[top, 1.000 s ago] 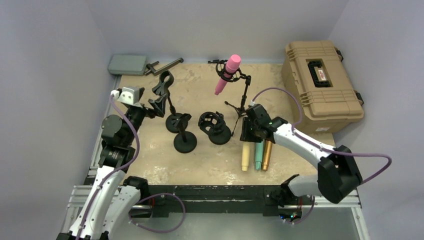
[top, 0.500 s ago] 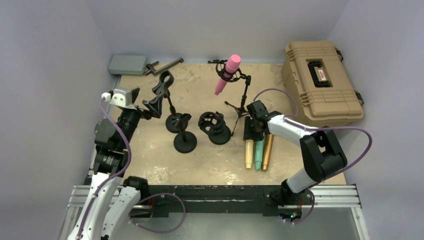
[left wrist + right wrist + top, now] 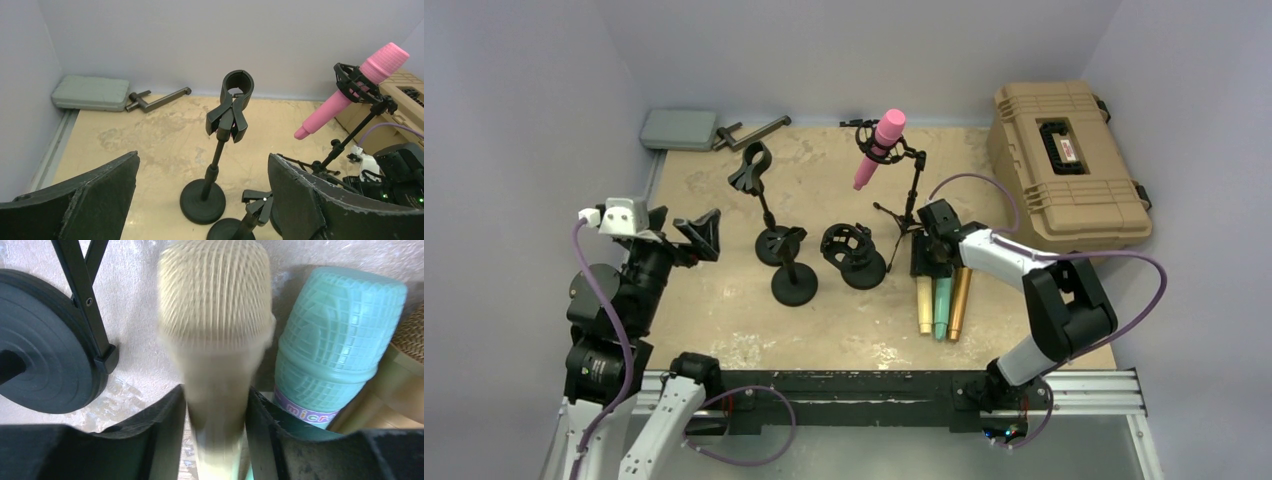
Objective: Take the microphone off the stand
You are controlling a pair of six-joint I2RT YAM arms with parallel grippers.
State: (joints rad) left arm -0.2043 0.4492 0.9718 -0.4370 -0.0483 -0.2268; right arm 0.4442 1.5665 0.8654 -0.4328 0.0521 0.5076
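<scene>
The pink microphone (image 3: 879, 145) (image 3: 350, 90) sits tilted in the shock mount of the black tripod stand (image 3: 911, 195) at the back middle; neither gripper touches it. My left gripper (image 3: 686, 222) (image 3: 204, 157) hangs open and empty at the left, well short of the stands. My right gripper (image 3: 929, 262) (image 3: 215, 390) is low on the table just right of the tripod's feet. Its fingers (image 3: 165, 435) lie against both sides of a beige microphone (image 3: 922, 310) (image 3: 215, 300), which looks blurred in the right wrist view.
A teal microphone (image 3: 941, 308) (image 3: 340, 325) and a gold one (image 3: 959, 300) lie beside the beige one. Two empty clip stands (image 3: 774, 245) (image 3: 792, 280) and a low shock mount (image 3: 849, 250) stand mid-table. A tan case (image 3: 1064, 160) is at the right, a grey pad (image 3: 679, 128) at the back left.
My left arm has drawn back to the left, away from the tall clip stand, jaws a little wider. The right arm folded its elbow in; the beige microphone shifted slightly beside the teal one.
</scene>
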